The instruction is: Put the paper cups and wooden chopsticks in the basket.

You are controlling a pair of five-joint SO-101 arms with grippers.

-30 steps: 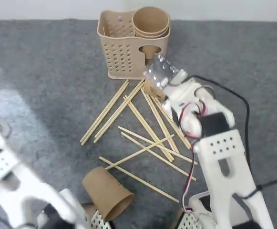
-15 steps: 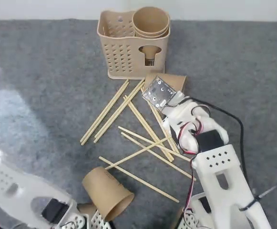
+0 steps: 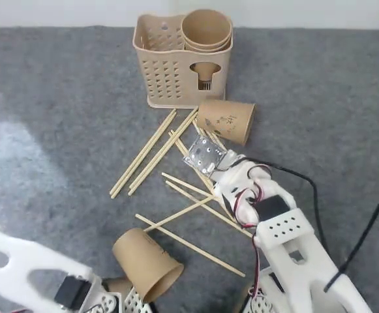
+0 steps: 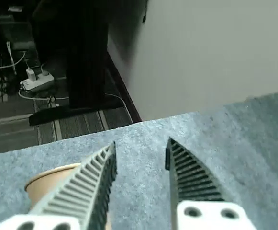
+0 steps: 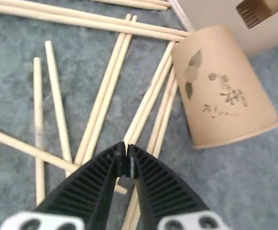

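The tan basket [image 3: 169,65] stands at the back of the grey carpet with stacked paper cups [image 3: 206,29] inside. One paper cup [image 3: 226,120] [image 5: 220,103] lies on its side in front of the basket. Another cup [image 3: 147,263] [image 4: 45,182] lies near the front edge. Several wooden chopsticks [image 3: 176,153] [image 5: 100,103] are scattered between them. My right gripper [image 3: 204,154] [image 5: 127,151] is shut, its tips over the ends of a chopstick pair, short of the fallen cup. My left gripper [image 4: 141,143] is open far off to the left, with nothing between its fingers.
Bare carpet [image 3: 59,111] lies left of the chopsticks and to the right of the basket. The right arm's black cable [image 3: 313,195] trails over the carpet at the right. The left arm [image 3: 32,270] sits at the front left corner.
My right gripper has drawn back from the basket toward the front, uncovering the cup that now lies on its side. The left arm has swung sideways at the front left.
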